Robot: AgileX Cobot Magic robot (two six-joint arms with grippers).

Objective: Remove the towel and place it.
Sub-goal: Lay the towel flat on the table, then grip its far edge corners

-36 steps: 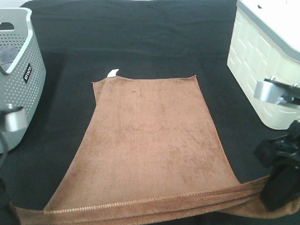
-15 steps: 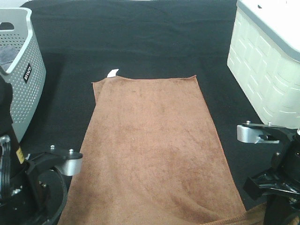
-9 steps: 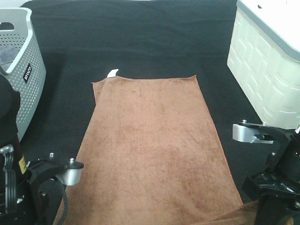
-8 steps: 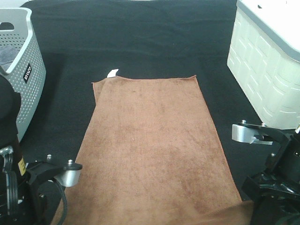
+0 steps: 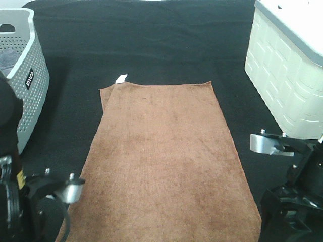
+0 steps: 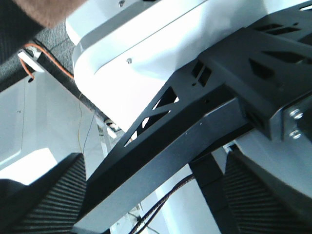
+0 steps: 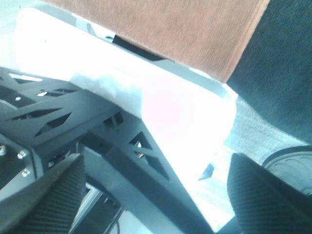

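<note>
The reddish-brown towel (image 5: 166, 161) lies spread flat on the black tabletop, with its white tag (image 5: 121, 78) at the far left corner. Its near edge runs out of the exterior high view. A corner of the towel (image 6: 44, 12) shows in the left wrist view, and a hanging edge of the towel (image 7: 161, 29) in the right wrist view. My left gripper (image 6: 156, 204) is open, fingers (image 6: 44, 195) wide apart with nothing between them. My right gripper (image 7: 156, 204) is open too, fingers (image 7: 44, 195) empty. Both arms sit low at the table's near edge, left arm (image 5: 30, 201) and right arm (image 5: 298, 201).
A grey perforated basket (image 5: 25, 85) holding a grey cloth (image 5: 7, 58) stands at the left. A white crate (image 5: 287, 65) stands at the right. The wrist views look under the table's near edge at a black frame (image 6: 195, 117) and white panels.
Both grippers have opened and let go of the towel's near edge. The folded hem at the front is gone and the towel lies flat. Both arms have sunk lower.
</note>
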